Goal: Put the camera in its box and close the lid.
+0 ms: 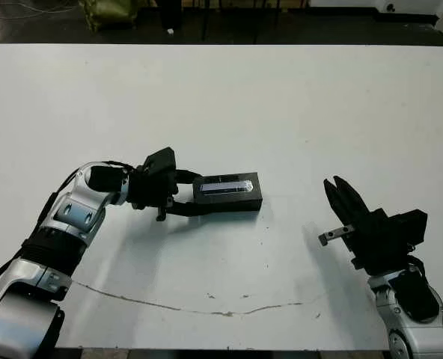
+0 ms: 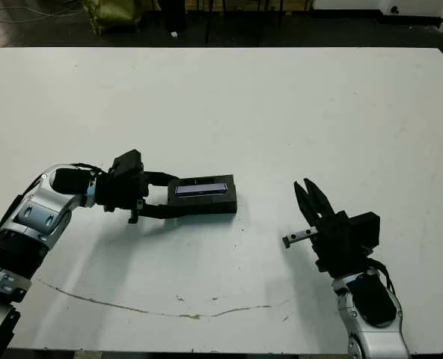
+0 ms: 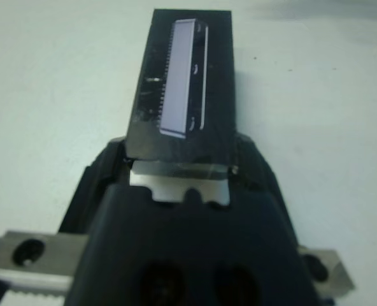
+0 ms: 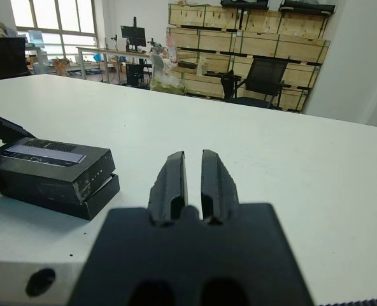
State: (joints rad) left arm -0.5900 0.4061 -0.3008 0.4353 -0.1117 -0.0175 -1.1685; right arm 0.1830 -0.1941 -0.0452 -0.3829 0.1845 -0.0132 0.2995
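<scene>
Right hand point(image 1: 340, 196) sits nearest in the head view, fingers together, empty, at 5 o'clock on the counter point(image 1: 281, 97). At 9 o'clock the left hand point(image 1: 182, 196) straddles the box point(image 1: 229, 203), lid point(image 1: 225, 185) on.

Left wrist: lid slightly askew.

Right wrist: overhang shows. Camera unseen, presumably inside; seating remains.

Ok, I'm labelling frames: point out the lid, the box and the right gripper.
lid point(image 4: 48, 155): right wrist view, silvery strip.
box point(image 4: 102, 193): right wrist view, lower side wall.
right gripper point(image 1: 340, 188): left eye view, between fingertips.
</scene>
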